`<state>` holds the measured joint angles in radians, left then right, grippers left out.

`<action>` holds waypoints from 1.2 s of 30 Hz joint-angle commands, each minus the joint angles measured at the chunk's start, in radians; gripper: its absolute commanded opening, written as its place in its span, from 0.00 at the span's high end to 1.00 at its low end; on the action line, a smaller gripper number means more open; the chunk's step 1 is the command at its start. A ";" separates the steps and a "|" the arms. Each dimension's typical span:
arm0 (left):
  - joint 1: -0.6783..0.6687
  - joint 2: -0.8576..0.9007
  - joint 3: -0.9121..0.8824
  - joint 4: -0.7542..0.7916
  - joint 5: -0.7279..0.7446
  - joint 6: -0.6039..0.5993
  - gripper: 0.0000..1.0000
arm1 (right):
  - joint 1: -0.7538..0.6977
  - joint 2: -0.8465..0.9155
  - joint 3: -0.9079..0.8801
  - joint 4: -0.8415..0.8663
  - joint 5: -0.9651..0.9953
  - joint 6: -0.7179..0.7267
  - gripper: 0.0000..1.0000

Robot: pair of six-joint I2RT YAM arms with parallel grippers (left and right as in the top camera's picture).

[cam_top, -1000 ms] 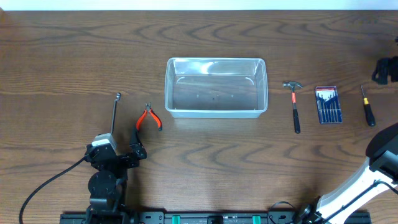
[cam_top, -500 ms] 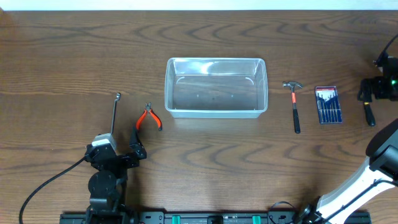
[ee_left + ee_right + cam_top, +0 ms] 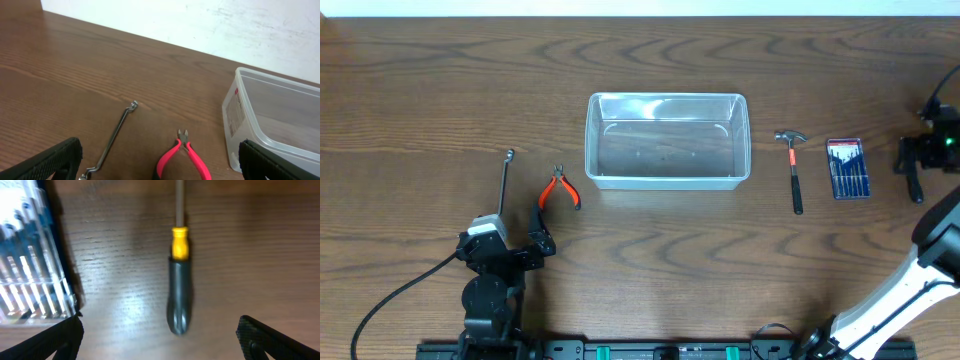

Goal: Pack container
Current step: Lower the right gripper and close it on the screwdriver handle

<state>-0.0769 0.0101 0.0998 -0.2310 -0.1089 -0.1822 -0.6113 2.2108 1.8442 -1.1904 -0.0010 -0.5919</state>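
- Lying in the middle of the worktop (image 3: 420, 80), the clear container (image 3: 667, 140) is seen between the red pliers (image 3: 560, 190) and the small hammer (image 3: 794, 170).
- The left end effector (image 3: 510, 238) is held open near the pliers and a metal wrench (image 3: 504, 180).
- The right end effector (image 3: 923, 155) is spread wide above the yellow-and-black screwdriver (image 3: 179, 290), which is not gripped.

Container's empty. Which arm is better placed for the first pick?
Right. The right gripper, open, hangs over the screwdriver, handle centred between its fingers. The left gripper, also open, sits back near its base, short of the pliers and wrench.
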 commanded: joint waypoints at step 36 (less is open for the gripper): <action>-0.005 -0.006 -0.025 -0.010 -0.008 0.014 0.02 | -0.027 0.097 -0.005 -0.002 0.109 -0.009 0.01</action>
<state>-0.0769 0.0101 0.0998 -0.2310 -0.1089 -0.1822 -0.6262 2.3013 1.8397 -1.1927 0.0887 -0.5919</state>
